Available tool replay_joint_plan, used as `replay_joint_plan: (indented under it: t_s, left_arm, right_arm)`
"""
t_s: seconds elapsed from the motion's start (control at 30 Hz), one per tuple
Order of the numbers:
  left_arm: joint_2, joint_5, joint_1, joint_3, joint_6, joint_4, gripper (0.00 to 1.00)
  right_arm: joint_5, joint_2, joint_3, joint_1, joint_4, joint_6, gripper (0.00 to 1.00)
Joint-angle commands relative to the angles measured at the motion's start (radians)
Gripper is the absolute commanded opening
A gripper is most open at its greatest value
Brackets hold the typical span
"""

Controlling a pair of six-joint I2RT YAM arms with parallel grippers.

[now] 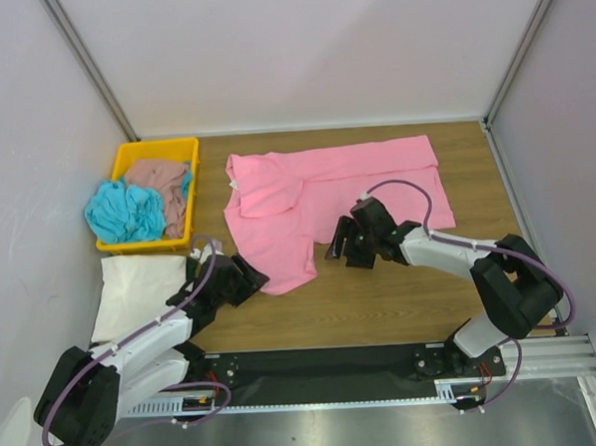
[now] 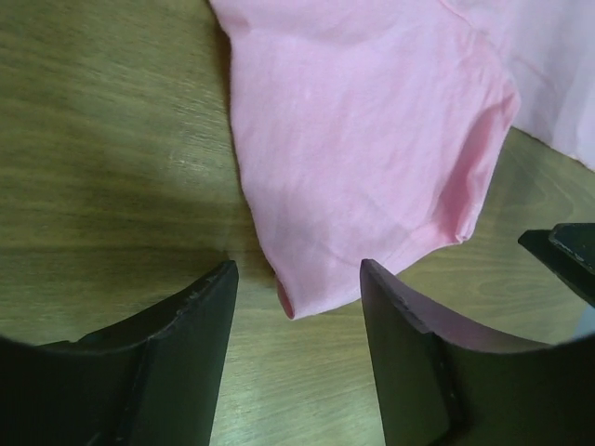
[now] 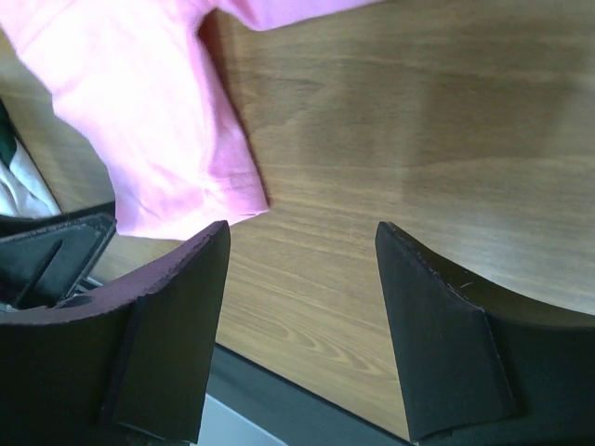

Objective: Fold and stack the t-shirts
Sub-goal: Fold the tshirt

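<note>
A bright pink t-shirt (image 1: 326, 192) lies spread across the middle of the wooden table, its lower left flap reaching toward the near edge. My left gripper (image 1: 245, 282) is open just off that flap's near corner. In the left wrist view the pink corner (image 2: 372, 158) lies on the wood between and ahead of my open left gripper (image 2: 297, 269), unclamped. My right gripper (image 1: 341, 245) is open at the flap's right edge, over bare wood (image 3: 300, 228), with the pink cloth (image 3: 139, 111) to its left. A folded cream-white t-shirt (image 1: 137, 289) lies at the near left. Turquoise (image 1: 127, 212) and brown-pink (image 1: 159, 175) t-shirts are bunched in the tray.
The yellow plastic tray (image 1: 159, 147) stands at the far left, just behind the cream-white shirt. White walls close the table at the left, back and right. A black rail (image 1: 326, 366) with the arm bases runs along the near edge.
</note>
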Motion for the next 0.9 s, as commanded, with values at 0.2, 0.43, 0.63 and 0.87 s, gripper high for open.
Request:
replay_joint_plan:
  t_s: [0.2,0.43,0.63,0.87]
  left_arm:
    - [0.005,0.031,-0.007,-0.079,0.044,0.135,0.63]
    - [0.013,0.04,-0.024,-0.075,0.03,0.123,0.63]
    - [0.072,0.012,-0.062,-0.089,0.039,0.182,0.59]
    - [0.1,-0.028,-0.094,-0.076,0.033,0.17,0.38]
  right_arm:
    - [-0.061,0.127,0.146,0.094,0.101,-0.149,0.67]
    - [-0.053,0.227,0.194,0.126,0.113,-0.126,0.64]
    - [-0.049,0.263,0.198,0.129,0.107,-0.126,0.61]
    - [-0.02,0.263,0.183,0.129,0.093,-0.12,0.46]
